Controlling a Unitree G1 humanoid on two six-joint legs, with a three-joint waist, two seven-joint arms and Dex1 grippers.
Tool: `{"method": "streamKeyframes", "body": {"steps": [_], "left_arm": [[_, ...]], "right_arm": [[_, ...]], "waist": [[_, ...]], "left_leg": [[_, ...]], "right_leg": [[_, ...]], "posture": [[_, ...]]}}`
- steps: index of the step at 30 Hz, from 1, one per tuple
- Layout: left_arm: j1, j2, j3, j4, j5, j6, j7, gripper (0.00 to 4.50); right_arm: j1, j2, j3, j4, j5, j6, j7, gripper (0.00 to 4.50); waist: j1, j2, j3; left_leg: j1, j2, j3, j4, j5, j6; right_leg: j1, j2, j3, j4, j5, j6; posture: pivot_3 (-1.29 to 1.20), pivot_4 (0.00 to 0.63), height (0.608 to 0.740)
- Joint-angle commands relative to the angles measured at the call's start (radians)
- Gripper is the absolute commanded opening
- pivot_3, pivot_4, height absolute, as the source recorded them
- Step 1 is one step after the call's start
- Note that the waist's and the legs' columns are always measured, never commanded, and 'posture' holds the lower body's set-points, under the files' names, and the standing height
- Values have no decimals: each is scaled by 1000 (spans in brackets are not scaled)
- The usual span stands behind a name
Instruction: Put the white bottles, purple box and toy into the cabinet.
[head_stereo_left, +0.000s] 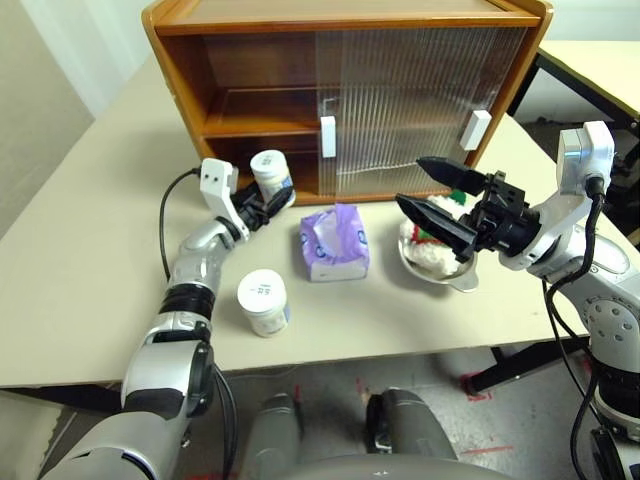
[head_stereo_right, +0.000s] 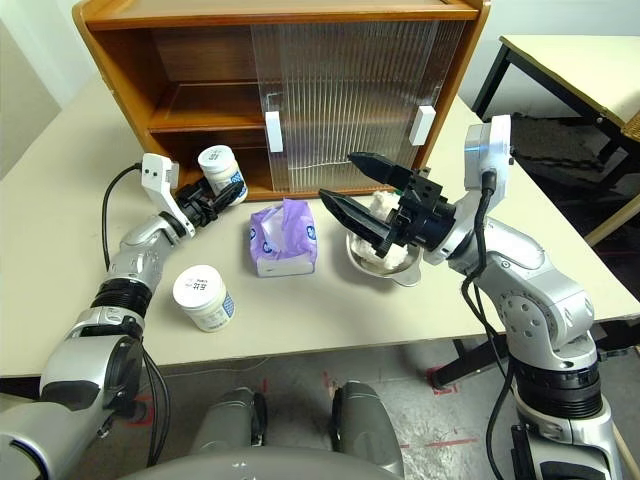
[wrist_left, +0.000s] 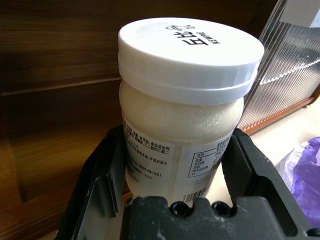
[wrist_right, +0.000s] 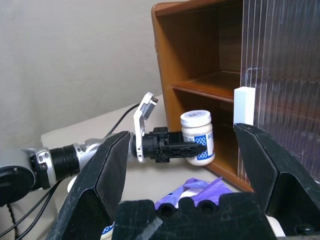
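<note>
Second white bottle standing near table's front edge, purple box mid-table, toy in steel bowl under right gripper spread wide and empty, left gripper clamped around white bottle at cabinet open lower compartment.

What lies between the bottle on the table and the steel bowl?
The purple box lies between that bottle and the bowl, as the left eye view shows.
</note>
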Motion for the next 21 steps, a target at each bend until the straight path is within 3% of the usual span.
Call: {"method": "streamKeyframes", "body": {"steps": [1, 21], "left_arm": [[-40, -5, 1, 32, 23, -45, 29, 3069], [-132, -21, -4, 201, 118, -143, 254, 3069]], "right_arm": [[6, -5, -20, -24, 15, -2, -5, 4500], [13, -6, -23, -39, 25, 5, -24, 4500]], "waist": [[-4, 0, 0], [-19, -3, -1]], "left_leg": [[0, 0, 0, 0, 0, 0], [0, 0, 0, 0, 0, 0]], "right_leg": [[0, 0, 0, 0, 0, 0], [0, 0, 0, 0, 0, 1]], "posture": [[-139, 0, 740], [-147, 0, 740]]}}
